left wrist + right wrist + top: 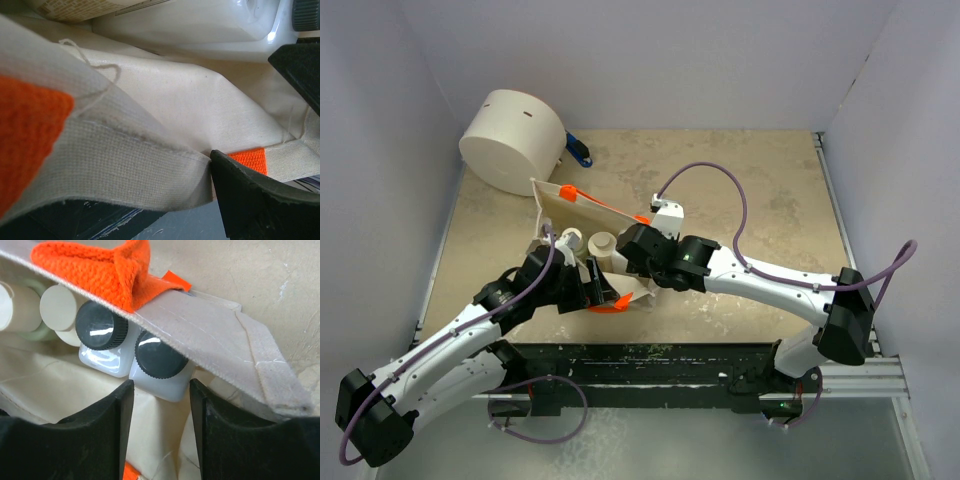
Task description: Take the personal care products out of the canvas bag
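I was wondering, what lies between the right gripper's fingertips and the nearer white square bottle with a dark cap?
Nothing: the right wrist view shows the open right gripper directly facing the white square bottle, only cream canvas bag lining beneath.

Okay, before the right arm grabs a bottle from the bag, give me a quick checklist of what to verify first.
1. Right gripper open: ok.
2. Nearer dark-capped bottle lined up with the gap between its fingers: ok; fingers not yet around it.
3. Canvas bag rim clear of that cap: cannot tell; the rim overlaps the cap in the right wrist view.
4. Second dark-capped bottle apart from the target: not ok; they sit tight together, so it may drag along.
5. Left gripper holding the bag's edge: not ok; cloth lies between its open fingers.
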`<action>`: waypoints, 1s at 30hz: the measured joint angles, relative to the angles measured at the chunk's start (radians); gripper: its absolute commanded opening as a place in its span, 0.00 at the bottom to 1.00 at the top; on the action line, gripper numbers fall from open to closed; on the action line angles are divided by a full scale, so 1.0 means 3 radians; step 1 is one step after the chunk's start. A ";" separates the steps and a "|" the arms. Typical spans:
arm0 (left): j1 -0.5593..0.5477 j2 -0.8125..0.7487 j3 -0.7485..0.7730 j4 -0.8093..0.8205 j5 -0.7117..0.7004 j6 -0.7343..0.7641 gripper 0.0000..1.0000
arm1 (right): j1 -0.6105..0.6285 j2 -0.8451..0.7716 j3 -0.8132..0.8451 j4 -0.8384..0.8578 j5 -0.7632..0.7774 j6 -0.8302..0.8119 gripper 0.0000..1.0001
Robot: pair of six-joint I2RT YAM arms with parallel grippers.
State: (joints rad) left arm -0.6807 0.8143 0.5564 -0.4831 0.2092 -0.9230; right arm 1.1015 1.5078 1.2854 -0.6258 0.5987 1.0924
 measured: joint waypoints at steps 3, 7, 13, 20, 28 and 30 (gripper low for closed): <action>0.0000 -0.0011 0.0000 -0.0003 0.0004 -0.0003 0.99 | -0.0001 0.0064 0.0055 -0.0032 0.0062 0.0106 0.65; 0.0000 -0.0043 0.0000 -0.0003 0.0009 -0.0003 0.99 | -0.0006 0.0165 0.0141 -0.0051 0.0079 0.0121 0.66; 0.0000 -0.0060 0.0001 -0.0032 0.0013 -0.0001 0.99 | -0.0006 0.0226 0.0198 -0.0118 0.0088 0.0183 0.58; -0.0001 -0.0072 0.0008 -0.0042 0.0014 -0.0004 0.99 | -0.0006 0.0253 0.0136 -0.0164 0.0158 0.0294 0.59; -0.0001 -0.0017 0.0008 0.0024 0.0055 -0.0028 0.99 | -0.0072 0.0226 0.0036 -0.0085 0.0158 0.0384 0.63; -0.0001 0.0005 0.0008 0.0050 0.0065 -0.0031 0.99 | -0.0104 0.0286 0.0067 -0.0106 0.0179 0.0422 0.65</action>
State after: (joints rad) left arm -0.6811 0.8158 0.5587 -0.4683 0.2287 -0.9321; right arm 1.0702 1.5936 1.3056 -0.6575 0.6525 1.2190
